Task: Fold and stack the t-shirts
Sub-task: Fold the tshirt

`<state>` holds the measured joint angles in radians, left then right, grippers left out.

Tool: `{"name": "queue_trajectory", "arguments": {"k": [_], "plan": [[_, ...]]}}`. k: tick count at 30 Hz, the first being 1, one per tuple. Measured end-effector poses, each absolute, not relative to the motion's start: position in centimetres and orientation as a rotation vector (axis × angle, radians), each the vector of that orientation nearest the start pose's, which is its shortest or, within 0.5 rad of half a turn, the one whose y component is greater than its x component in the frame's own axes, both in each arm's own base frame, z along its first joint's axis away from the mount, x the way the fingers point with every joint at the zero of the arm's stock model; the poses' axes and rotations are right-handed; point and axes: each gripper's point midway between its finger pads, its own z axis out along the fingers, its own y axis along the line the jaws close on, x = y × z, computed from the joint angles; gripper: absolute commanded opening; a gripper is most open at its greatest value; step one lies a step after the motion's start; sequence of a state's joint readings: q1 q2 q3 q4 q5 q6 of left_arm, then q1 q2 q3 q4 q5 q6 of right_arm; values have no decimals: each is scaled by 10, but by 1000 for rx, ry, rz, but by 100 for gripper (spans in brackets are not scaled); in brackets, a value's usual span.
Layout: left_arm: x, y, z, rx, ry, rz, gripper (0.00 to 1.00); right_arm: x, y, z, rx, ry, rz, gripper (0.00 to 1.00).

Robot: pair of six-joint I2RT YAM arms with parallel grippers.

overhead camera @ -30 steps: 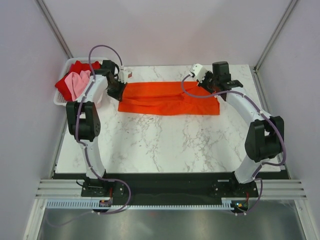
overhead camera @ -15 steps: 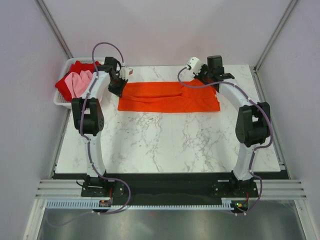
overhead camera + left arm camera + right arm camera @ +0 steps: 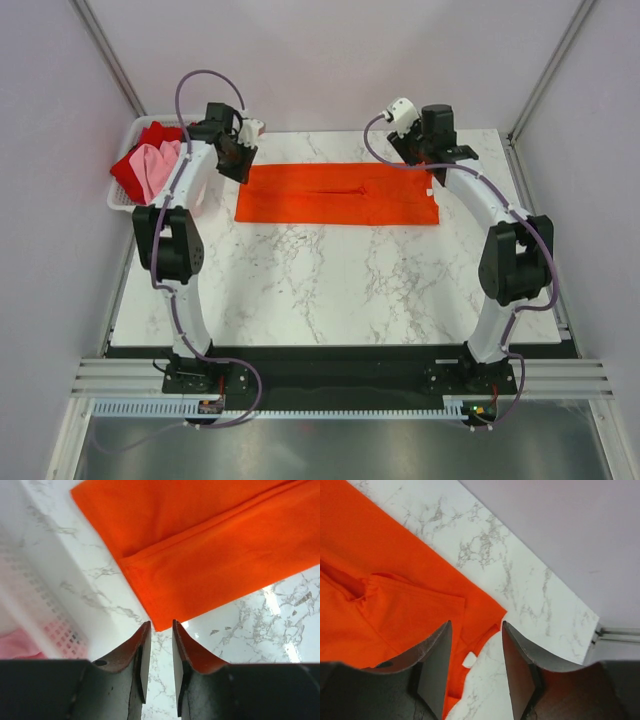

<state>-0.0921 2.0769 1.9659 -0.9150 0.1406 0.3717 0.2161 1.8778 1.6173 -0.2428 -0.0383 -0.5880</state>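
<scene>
**Both grippers empty at the two ends of the orange-red t-shirt**

Top view: the orange-red t-shirt (image 3: pixel 340 193) lies flat on the marble counter (image 3: pixel 330 290), folded into a long strip that runs from 9 to 3 o'clock. It sits in the far half of the counter, toward 12 o'clock from the middle. A fold line runs along its length.

My left gripper (image 3: pixel 159 626) is at the 9 o'clock end of the strip. Its jaws stand a narrow gap apart with nothing between them. In the left wrist view the shirt's near corner shows just past my fingertips at 12 o'clock, and the cloth spreads away toward 1 and 2 o'clock. My fingertips do not touch the cloth.

My right gripper (image 3: pixel 476 625) is at the 3 o'clock end, by the far corner. Its jaws stand clearly wider apart than the left ones, and they are also empty. In the right wrist view the shirt fills the 9 to 11 o'clock side, with a folded-over flap on top, and its edge passes between my fingers. Bare counter runs off toward 1 o'clock.

The white slatted basket (image 3: pixel 115 203) stands at 10 o'clock, on the counter's far-left corner. It holds the deeper red t-shirt (image 3: pixel 150 135) and, bunched on top of it, the pale pink t-shirt (image 3: pixel 155 165). Neither of these is folded.
</scene>
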Motion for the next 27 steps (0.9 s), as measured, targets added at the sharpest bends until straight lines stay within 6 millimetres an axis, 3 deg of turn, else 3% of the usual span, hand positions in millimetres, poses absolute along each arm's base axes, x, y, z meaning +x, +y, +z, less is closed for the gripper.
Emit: {"name": "queue_trajectory", "arguments": {"k": [3,6,8,11,15,27], "plan": [[482,-73,124,721,2524,-112,28,537,112,192,-804,1960,-88,49],[469,-84,84,801,2600,-152,30,527,119,151,-794,2075,2,48],[461,-85,59,842,2654,-164,32,520,121,124,-797,2149,42,48],[453,-79,38,883,2700,-167,36,511,121,96,-806,2231,73,48],[452,-75,34,923,2696,-158,39,507,121,84,-815,2265,82,48],[440,-66,20,1033,2704,-121,41,503,123,77,-822,2288,103,49]]}}
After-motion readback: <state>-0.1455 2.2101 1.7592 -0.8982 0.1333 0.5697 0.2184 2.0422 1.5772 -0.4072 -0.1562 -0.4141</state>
